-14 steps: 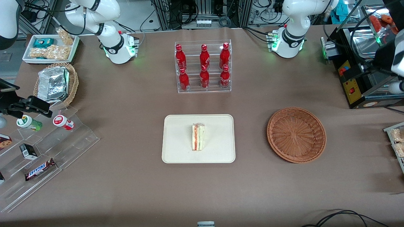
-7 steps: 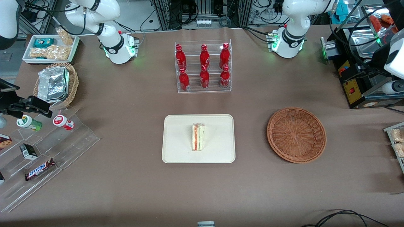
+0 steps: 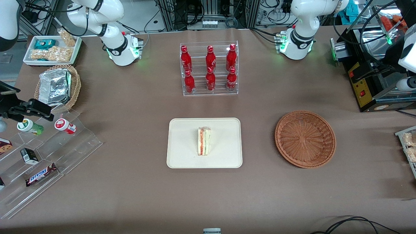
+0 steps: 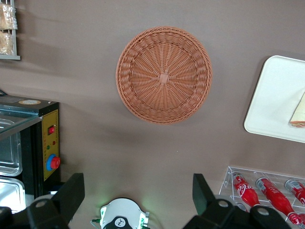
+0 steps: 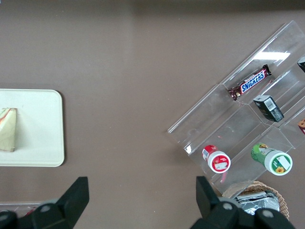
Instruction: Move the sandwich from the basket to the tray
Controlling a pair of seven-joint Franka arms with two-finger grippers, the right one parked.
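The sandwich lies in the middle of the cream tray, filling side up. The reddish-brown basket is empty and stands beside the tray, toward the working arm's end. My left gripper is open and empty, high above the table, farther from the front camera than the basket. Its wrist view looks down on the basket, a corner of the tray and the sandwich's tip. In the front view only part of that arm shows at the frame's edge.
A clear rack of red bottles stands farther back than the tray. A black machine sits near the working arm's base. An acrylic snack stand, a tan foil basket and a white snack tray lie toward the parked arm's end.
The left arm's wrist has shifted a little at the front view's edge. The sandwich, tray and basket have not moved.
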